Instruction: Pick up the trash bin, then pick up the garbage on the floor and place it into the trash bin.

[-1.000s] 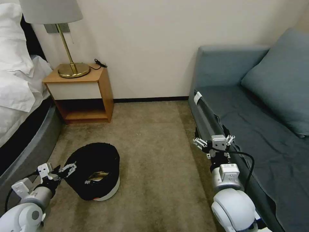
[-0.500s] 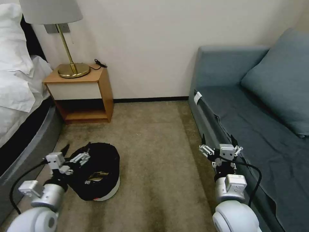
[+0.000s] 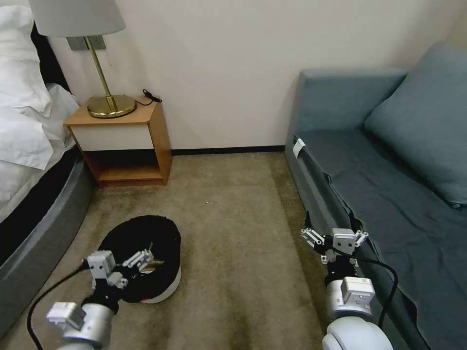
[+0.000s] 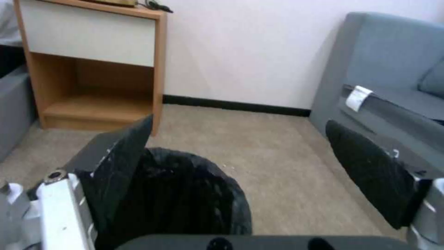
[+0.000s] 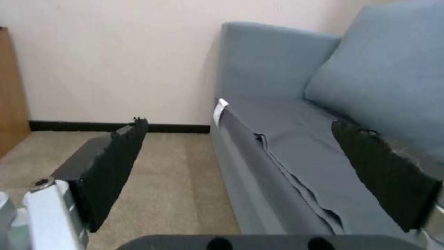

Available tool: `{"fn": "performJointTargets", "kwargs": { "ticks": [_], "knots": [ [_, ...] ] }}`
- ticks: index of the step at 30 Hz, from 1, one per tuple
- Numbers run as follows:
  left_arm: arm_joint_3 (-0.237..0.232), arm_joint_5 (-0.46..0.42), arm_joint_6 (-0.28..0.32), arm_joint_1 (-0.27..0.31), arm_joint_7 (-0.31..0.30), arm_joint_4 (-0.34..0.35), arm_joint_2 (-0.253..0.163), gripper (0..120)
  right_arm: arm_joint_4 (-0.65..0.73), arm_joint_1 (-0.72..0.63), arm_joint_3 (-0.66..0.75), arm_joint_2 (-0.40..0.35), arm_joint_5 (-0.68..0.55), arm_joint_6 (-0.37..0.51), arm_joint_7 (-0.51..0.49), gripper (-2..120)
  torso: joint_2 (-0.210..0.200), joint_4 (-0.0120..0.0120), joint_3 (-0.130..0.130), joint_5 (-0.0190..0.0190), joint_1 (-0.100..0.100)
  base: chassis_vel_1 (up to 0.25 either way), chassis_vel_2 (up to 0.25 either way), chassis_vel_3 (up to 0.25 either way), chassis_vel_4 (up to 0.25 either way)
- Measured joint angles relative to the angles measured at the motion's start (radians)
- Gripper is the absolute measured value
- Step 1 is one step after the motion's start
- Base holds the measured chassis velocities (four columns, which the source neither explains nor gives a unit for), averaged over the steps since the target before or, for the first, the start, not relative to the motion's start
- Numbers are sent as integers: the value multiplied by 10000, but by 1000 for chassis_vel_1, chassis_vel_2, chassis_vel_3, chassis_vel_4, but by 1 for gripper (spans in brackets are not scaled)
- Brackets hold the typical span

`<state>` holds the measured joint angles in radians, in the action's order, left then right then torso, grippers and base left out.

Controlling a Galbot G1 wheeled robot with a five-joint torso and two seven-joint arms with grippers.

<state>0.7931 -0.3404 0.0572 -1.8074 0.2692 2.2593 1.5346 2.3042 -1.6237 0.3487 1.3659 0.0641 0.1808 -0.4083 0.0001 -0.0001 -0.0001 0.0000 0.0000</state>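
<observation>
Nothing readable here, honestly. The white tag (image 3: 299,147) on the front edge of the sofa (image 3: 389,160) looks blank from the head view, and in the left wrist view it's the same, just a plain white flap (image 4: 359,98). There's a small label (image 3: 358,281) on the right arm's wrist housing with some dark marks on it, but they're too tiny to make out as letters or numbers.
</observation>
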Motion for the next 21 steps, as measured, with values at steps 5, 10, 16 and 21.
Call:
{"fn": "performJointTargets", "kwargs": {
  "ticks": [5, 10, 16, 21],
  "knots": [
    [-215, -35, -328, -547, 90, 154, -28, 100, 12, -46, 101, 63, -25, 0, 11, 100, 0, 1, 0, 0, 0, 0, 0, 0, 0],
    [-534, 89, -740, -901, -78, 349, -53, 100, 12, -76, 151, 112, 28, 20, 63, 100, -1, 0, 0, 0, 0, 0, 0, 0, 0],
    [-971, 547, -851, -961, -558, 451, -99, 100, -99, -161, 36, 264, 261, 28, 142, 100, 0, 0, 0, 0, 0, 0, 0, 0, 0],
    [-1244, 746, -868, -961, -955, 523, -128, 100, -148, -185, 9, 337, 371, -4, 203, 100, 0, 0, 0, 0, 0, 0, 0, 0, 0]
  ]
}}
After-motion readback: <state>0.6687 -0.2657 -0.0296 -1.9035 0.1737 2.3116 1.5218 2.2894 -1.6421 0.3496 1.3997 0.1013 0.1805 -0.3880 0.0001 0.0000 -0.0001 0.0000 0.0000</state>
